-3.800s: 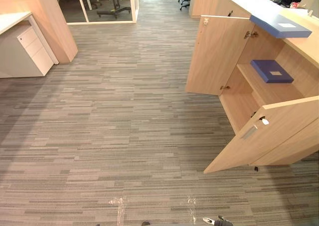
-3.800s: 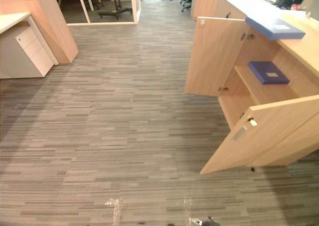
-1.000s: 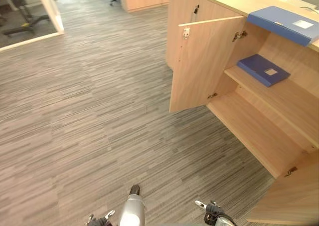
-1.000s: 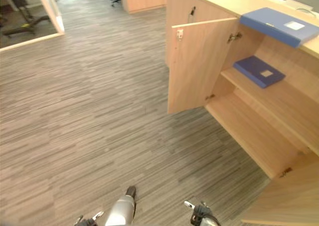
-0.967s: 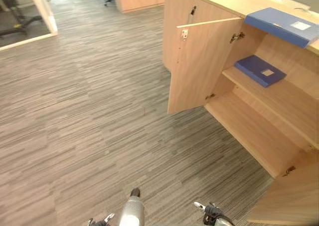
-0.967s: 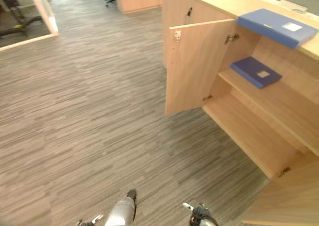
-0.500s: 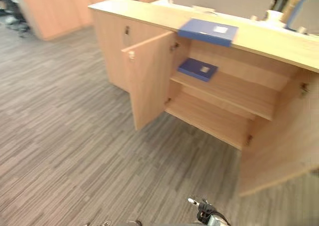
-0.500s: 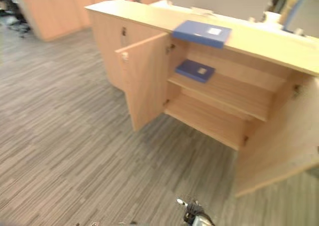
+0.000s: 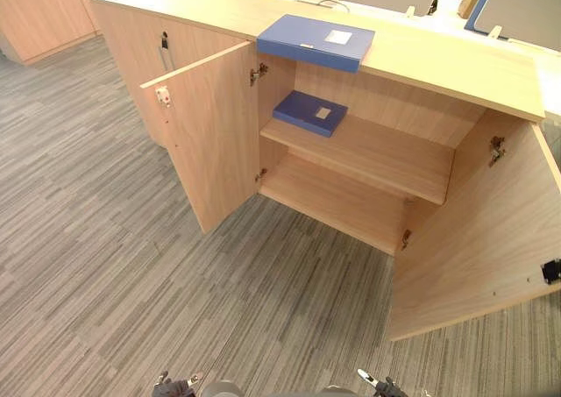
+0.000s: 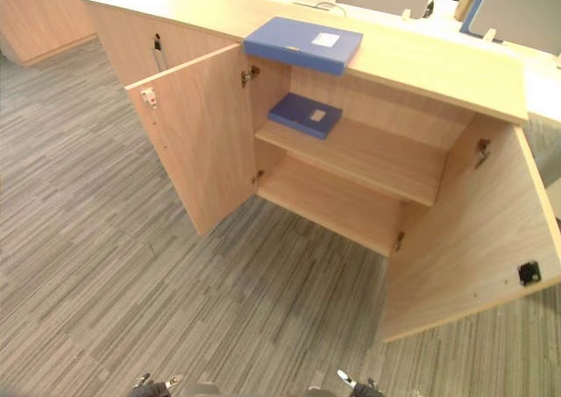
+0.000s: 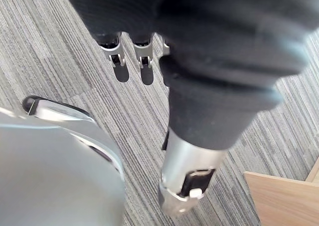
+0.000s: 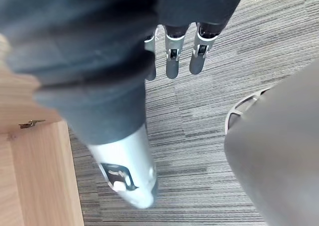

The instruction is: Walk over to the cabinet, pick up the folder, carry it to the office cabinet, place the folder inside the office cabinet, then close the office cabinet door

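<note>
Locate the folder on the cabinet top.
In the left eye view the blue folder lies flat at the front edge of the cabinet top, directly above a second blue folder on the upper shelf, near the open left door.

A folder (image 9: 316, 42) lies on top of the office cabinet (image 9: 438, 64), over the left part of its opening. A second folder (image 9: 309, 112) lies inside, at the left end of the upper shelf (image 9: 377, 156). The left door (image 9: 210, 143) and right door (image 9: 478, 239) stand swung out on either side of the opening. Carpet (image 9: 131, 283) lies in front of the cabinet.
</note>
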{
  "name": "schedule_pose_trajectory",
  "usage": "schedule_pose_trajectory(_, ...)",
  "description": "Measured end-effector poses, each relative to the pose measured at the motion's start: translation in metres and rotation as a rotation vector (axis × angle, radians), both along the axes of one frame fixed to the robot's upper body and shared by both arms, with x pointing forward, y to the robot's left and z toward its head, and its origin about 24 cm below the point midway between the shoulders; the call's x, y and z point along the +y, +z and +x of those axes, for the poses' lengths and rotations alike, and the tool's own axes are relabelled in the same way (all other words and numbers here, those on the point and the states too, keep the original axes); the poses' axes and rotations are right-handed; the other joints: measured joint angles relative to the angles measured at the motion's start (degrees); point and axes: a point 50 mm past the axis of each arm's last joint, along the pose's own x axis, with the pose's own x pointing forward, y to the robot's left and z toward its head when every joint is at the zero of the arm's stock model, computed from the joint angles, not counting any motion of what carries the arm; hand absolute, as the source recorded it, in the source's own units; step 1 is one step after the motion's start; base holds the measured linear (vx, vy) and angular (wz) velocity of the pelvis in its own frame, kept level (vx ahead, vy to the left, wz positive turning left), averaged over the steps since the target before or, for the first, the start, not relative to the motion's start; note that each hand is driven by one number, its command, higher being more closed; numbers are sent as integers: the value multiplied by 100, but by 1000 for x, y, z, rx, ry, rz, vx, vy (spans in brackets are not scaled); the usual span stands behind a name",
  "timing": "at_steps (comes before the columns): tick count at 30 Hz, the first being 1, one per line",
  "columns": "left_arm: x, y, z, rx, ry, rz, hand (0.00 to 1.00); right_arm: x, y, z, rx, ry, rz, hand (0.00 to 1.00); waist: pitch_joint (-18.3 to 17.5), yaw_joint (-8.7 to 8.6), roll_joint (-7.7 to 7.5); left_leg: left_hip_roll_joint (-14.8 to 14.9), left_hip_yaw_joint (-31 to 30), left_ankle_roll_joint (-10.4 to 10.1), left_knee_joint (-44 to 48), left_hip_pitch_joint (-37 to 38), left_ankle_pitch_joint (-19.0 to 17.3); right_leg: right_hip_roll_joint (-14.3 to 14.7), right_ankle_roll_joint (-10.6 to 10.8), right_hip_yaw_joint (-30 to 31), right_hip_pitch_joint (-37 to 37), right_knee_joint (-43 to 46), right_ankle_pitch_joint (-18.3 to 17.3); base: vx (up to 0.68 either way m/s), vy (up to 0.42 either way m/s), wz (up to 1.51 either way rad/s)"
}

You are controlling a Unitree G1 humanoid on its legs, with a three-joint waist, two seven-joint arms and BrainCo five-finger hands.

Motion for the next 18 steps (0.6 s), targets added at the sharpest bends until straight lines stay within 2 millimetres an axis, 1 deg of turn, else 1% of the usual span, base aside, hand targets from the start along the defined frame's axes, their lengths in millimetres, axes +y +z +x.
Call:
schedule_pose_trajectory(1, 0, 0, 0, -1, 6, -1, 0, -1, 0, 0, 1, -1, -1, 0, 25, 14, 16, 39, -31, 4, 453, -128, -55, 31, -18, 72, 121, -49, -7, 412, 95, -51)
schedule_pose_trajectory(2, 0, 0, 0, -1, 6, -2, 0, -2, 0, 0, -1, -6, -2, 0, 73, 70, 49, 52, -39, 126, 1129, -342, -171, 44, -31, 260, 333, -160, -16, 287, 116, -57)
schedule_pose_trajectory(3, 1, 1, 1, -3, 6, 1, 0, -1, 0, 2, -4, -2, 2, 0, 87, 131, 42, -34, -14, 259, 1406, -509, -271, -5, -29, 463, 458, -246, -21, 468, 294, -90)
schedule_pose_trajectory(4, 2, 1, 2, -2, 1, 5, 0, 0, 0, 4, -4, -4, 9, 0, 125, 212, 7, -237, -8, 414, 1445, -741, -444, -159, -23, 722, 551, -284, -21, 302, 297, -101)
schedule_pose_trajectory(5, 2, 1, 1, 1, 1, 5, 0, 2, 0, 7, -6, -12, 20, 0, 170, 275, -26, -372, -11, 485, 1280, -940, -541, -317, -16, 933, 566, -232, -19, 346, 405, -125)
schedule_pose_trajectory(6, 3, 1, -1, 8, 3, 8, 0, 3, 0, 13, -13, -8, 25, 0, 271, 304, -29, -495, -121, 489, 665, -1089, -522, -545, 68, 1108, 574, -51, -35, 217, 300, -104)
schedule_pose_trajectory(7, 1, 0, -3, 13, 5, 3, 0, 2, 1, 16, -20, -2, 21, 0, 283, 303, -10, -518, -234, 503, 182, -1123, -423, -651, 155, 1156, 574, 53, -69, 275, 388, -97)
schedule_pose_trajectory(8, -4, -2, -10, 31, 15, -7, 0, -2, 2, 16, -24, 8, 6, 0, 230, 308, 108, -495, -425, 437, -634, -1098, 275, -736, 407, 1239, 576, 185, -161, 277, 366, -68)
schedule_pose_trajectory(9, 4, -2, -12, 44, 27, 9, 0, 8, 1, 16, -16, 37, 23, 0, 268, 325, -118, -780, -186, 506, -684, -861, 154, -1044, 601, 1351, 592, 228, -271, 307, 392, -45)
schedule_pose_trajectory(10, 5, -1, -8, 34, 14, 19, 0, 9, 1, 18, -20, 55, 24, 0, 245, 304, -120, -890, -239, 535, -787, -790, 175, -973, 580, 1383, 527, 43, -244, 213, 282, -22)
schedule_pose_trajectory(11, 5, -1, -8, 32, 15, 19, 0, 10, 1, 20, -20, 69, 20, 0, 233, 309, -135, -958, -364, 539, -805, -756, 178, -915, 565, 1407, 478, -63, -174, 120, 230, -8)
schedule_pose_trajectory(12, 4, -2, -8, 39, 18, 14, 0, 12, 2, 25, -31, 82, 21, 0, 228, 315, -154, -1191, -716, 539, -871, -667, 177, -831, 541, 1481, 401, -349, 57, 24, 153, -6)
schedule_pose_trajectory(13, 4, -3, -10, 52, 29, 7, 0, 14, 3, 29, -40, 80, 22, 0, 187, 284, -155, -1341, -735, 543, -986, -530, 175, -856, 592, 1547, 408, -465, 248, 48, 170, -1)
schedule_pose_trajectory(14, 2, -5, -13, 67, 22, 0, 0, 14, 3, 31, -42, 82, 21, 0, 81, 288, -125, -1364, -675, 564, -1131, -434, 188, -884, 616, 1650, 433, -557, 441, 77, 174, -16)
schedule_pose_trajectory(15, 1, -6, -18, 83, 19, -2, 0, 18, 4, 36, -48, 113, 26, 0, -24, 328, -96, -1399, -568, 662, -1401, -303, 250, -921, 611, 1721, 428, -693, 636, 110, 178, -28)
schedule_pose_trajectory(17, 1, -7, -19, 95, 6, 4, 0, 24, 4, 41, -57, 137, 33, 0, -85, 321, -82, -1477, -522, 761, -1759, -148, 315, -990, 677, 1728, 431, -849, 815, 74, 113, -35)
schedule_pose_trajectory(18, 1, -6, -18, 102, -26, 13, 0, 26, 3, 41, -45, 174, 32, 0, -135, 318, -91, -1548, -482, 794, -2031, -57, 423, -1074, 823, 1757, 374, -923, 930, 52, 109, -43)
